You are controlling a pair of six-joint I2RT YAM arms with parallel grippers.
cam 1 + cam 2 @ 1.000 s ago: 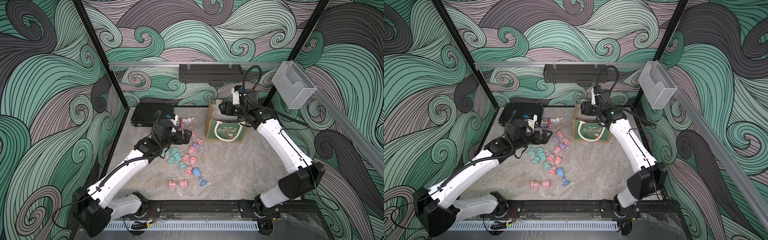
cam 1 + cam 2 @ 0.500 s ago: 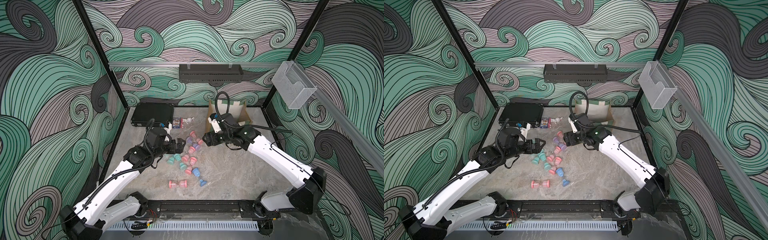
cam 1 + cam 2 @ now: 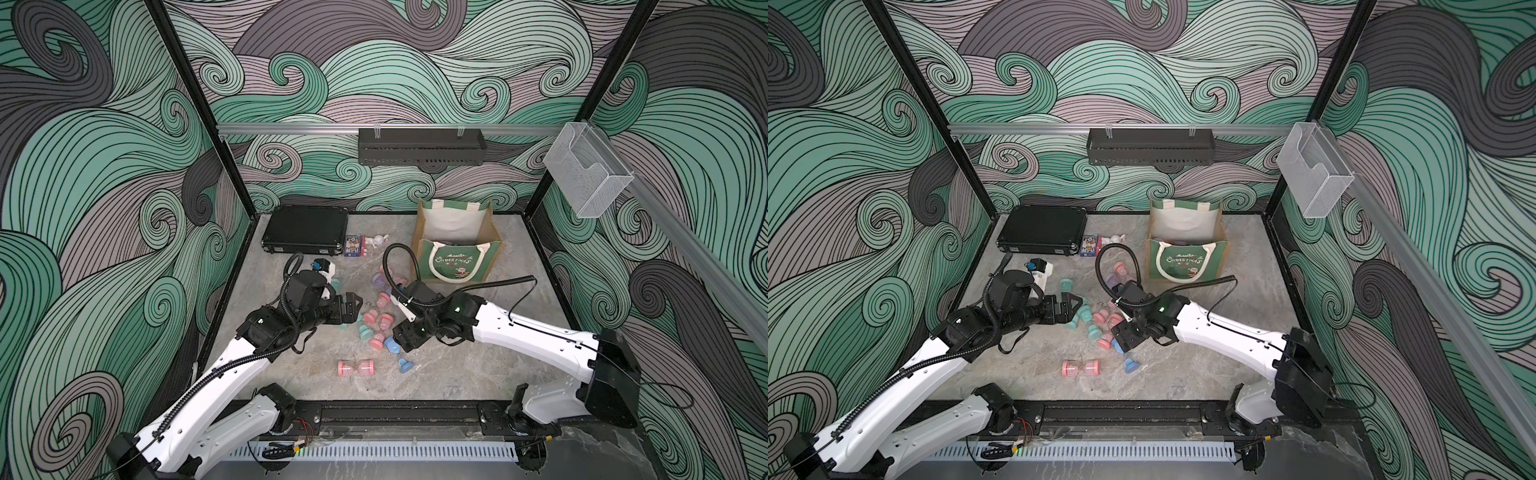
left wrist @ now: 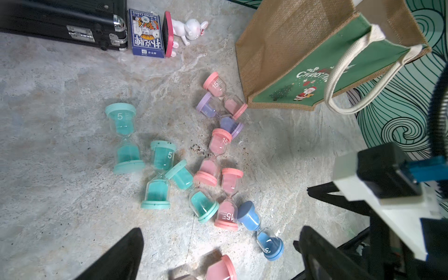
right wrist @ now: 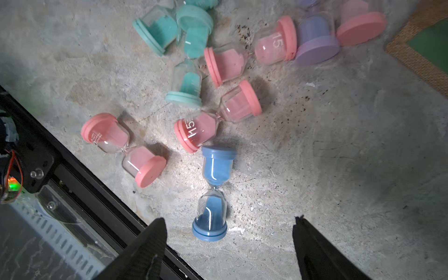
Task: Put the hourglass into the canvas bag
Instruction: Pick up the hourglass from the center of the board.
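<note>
**Right claw open over blue hourglass; pick not yet made**

The right gripper (image 5: 230, 232) hangs low with its jaws wide apart and nothing between them. The blue hourglass (image 5: 214, 191) lies on its side on the tabletop (image 3: 457, 374), at 5 o'clock of the hourglass pile. Its far cap is touching or just beside a pink hourglass (image 5: 194, 131); I cannot tell which. The open jaws line up with its near cap, a stance that in my judgement suits closing across one bulb. No contact is evident.

The left gripper (image 4: 219, 240) is likewise spread and empty. It sits at 9 o'clock of the pile, near the teal hourglasses (image 4: 126, 140), probably held aside so the arms do not cross.

The canvas bag (image 3: 455, 264) stands upright at 1 o'clock of the table, mouth open, a rope handle draped over its green front. It is well apart from the blue hourglass. Its contents cannot be made out.

The black hard case (image 3: 305, 228) sits at 11 o'clock, with a pack of playing cards (image 4: 145, 34) and a white rabbit figure (image 4: 189, 29) beside it. None of these concern the task.
</note>
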